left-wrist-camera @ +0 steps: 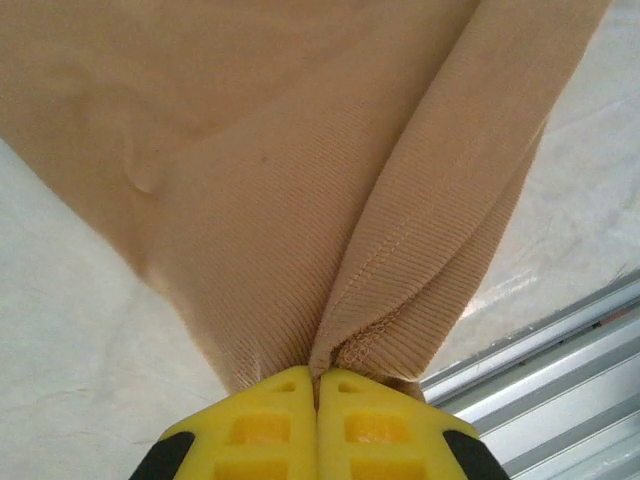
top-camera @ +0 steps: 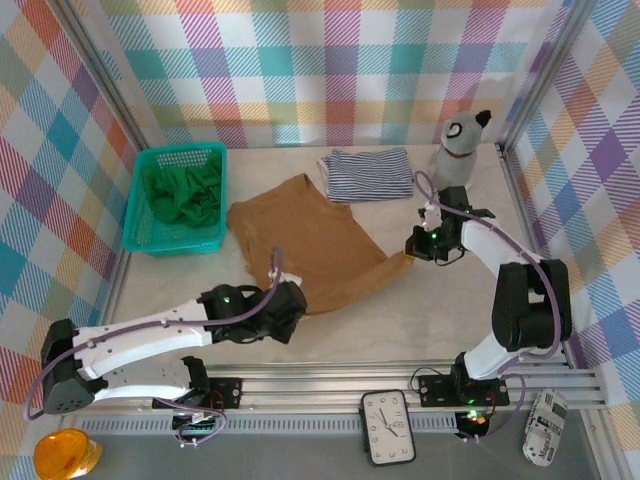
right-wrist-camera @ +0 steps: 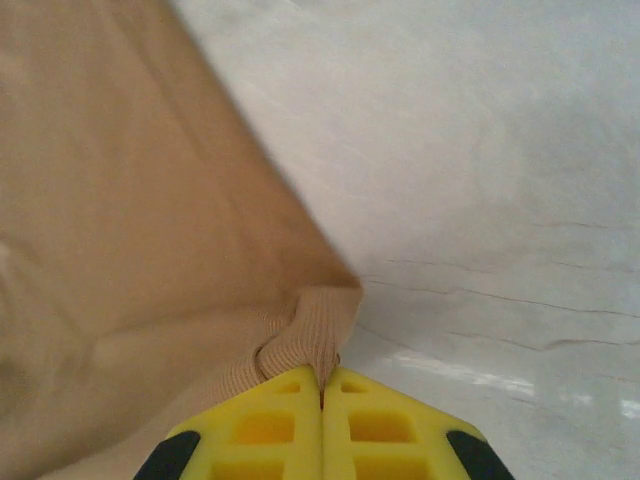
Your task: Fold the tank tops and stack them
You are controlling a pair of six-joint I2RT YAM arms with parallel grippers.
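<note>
The tan-brown tank top (top-camera: pixel 305 240) lies spread across the middle of the table. My left gripper (top-camera: pixel 290 300) is shut on its near hem; in the left wrist view the yellow fingertips (left-wrist-camera: pixel 318 380) pinch the ribbed tan cloth (left-wrist-camera: pixel 300 200). At the top's right corner my right gripper (top-camera: pixel 412 250) is shut on the cloth, with the fingertips (right-wrist-camera: pixel 322 378) pinching a fold of tan fabric (right-wrist-camera: pixel 140 250). Behind it, the striped navy-and-white tank top (top-camera: pixel 367 174) lies folded at the back. The green tank top (top-camera: pixel 183 192) sits bunched in the teal basket (top-camera: pixel 140 235).
A grey and white plush toy (top-camera: pixel 458 148) stands at the back right near the striped top. The metal rail (top-camera: pixel 400 380) runs along the near table edge, with a small clock (top-camera: pixel 387 427) and a device (top-camera: pixel 546 425) in front of it. Plaid walls enclose the table.
</note>
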